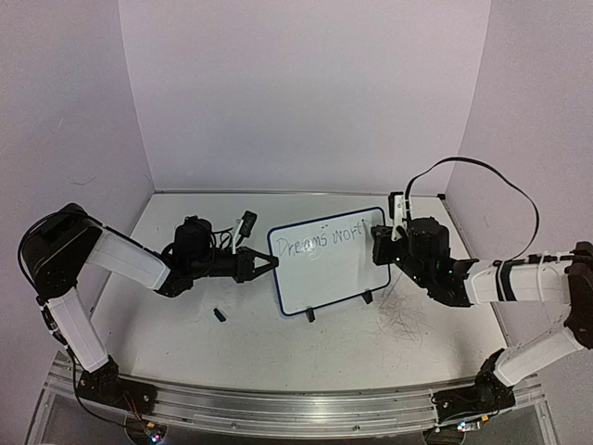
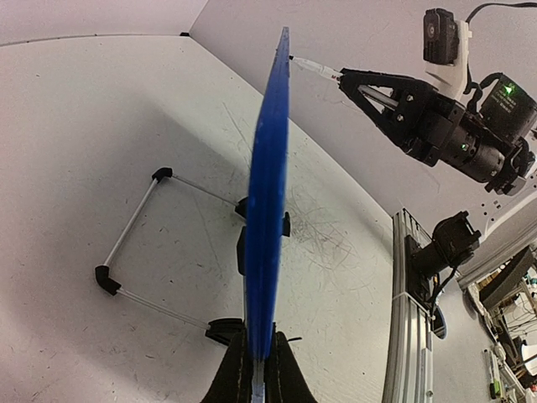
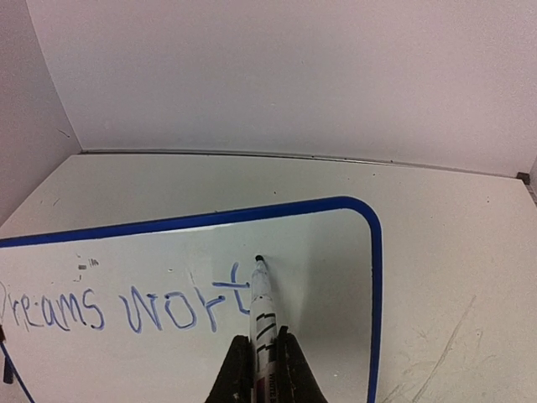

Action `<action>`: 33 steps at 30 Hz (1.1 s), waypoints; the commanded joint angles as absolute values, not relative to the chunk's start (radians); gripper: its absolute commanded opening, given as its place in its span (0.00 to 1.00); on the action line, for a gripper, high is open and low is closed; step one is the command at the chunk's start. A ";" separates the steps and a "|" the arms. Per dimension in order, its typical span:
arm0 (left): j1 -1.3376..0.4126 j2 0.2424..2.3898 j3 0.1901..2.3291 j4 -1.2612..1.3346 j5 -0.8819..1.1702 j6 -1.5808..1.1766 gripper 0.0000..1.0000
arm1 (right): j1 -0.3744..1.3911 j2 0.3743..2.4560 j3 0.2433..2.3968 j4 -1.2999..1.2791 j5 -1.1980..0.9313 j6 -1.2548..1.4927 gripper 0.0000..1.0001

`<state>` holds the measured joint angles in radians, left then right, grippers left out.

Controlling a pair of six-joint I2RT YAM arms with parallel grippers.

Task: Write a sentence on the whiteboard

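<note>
while the left hand point(image 2: 258, 374) pinches the edge of the whiteboard point(image 2: 268, 210), the right hand point(image 3: 263, 374) grips a marker point(image 3: 262, 306), tip against the sentence point(image 3: 168, 309), "dreams wort".

The small white whiteboard with a dark blue rim point(image 1: 334, 278) is standing upright across the middle of the scuffed white tabletop point(image 1: 306, 362), walling off front from back. The left gripper point(image 1: 271, 266) is clamping its left edge. The right gripper point(image 1: 383, 243), closed on a white marker pen point(image 3: 262, 306), is crowding its right end. The board's thin wire stand point(image 2: 134, 252) is jutting out behind it. A small black cap point(image 1: 220, 315) is lying in front. Bare tabletop is stretching along the near side and toward the back wall.
</note>
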<state>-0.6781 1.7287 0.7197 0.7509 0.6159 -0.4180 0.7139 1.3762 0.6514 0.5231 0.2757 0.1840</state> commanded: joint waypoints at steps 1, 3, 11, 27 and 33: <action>-0.690 1.703 0.741 0.727 0.625 -0.392 0.00 | 0.710 1.390 0.687 0.521 0.296 0.177 0.00; -0.690 1.701 0.739 0.726 0.624 -0.391 0.00 | 0.710 1.384 0.675 0.507 0.293 0.182 0.00; -0.690 1.704 0.742 0.726 0.623 -0.391 0.00 | 0.712 1.366 0.621 0.483 0.267 0.215 0.00; -0.690 1.704 0.744 0.724 0.625 -0.391 0.00 | 0.713 1.349 0.592 0.477 0.247 0.240 0.00; -0.692 1.701 0.742 0.722 0.622 -0.391 0.00 | 0.713 1.360 0.617 0.500 0.268 0.233 0.00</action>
